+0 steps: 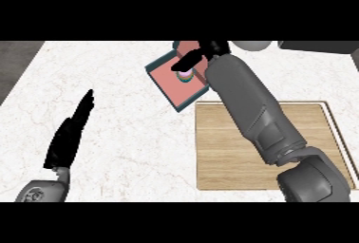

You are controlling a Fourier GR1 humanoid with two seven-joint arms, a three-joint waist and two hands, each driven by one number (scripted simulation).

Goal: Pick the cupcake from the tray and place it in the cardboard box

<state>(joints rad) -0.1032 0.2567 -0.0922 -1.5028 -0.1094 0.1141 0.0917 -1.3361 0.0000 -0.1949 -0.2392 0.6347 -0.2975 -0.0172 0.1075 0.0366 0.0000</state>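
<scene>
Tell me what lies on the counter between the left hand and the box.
Nothing: in the head view, only bare marble counter separates the left hand from the red box. The cupcake sits in the box, under the right hand.

you're looking down on a white marbled worktop [133, 133]; a pale wooden board [231, 166] lies on it at right, dark floor [14, 61] at far left.

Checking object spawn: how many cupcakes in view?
1. The cupcake sits in the pink box at the counter's far side, partly covered by the right hand above it. The forearm hides part of the box, so another could be concealed.
</scene>
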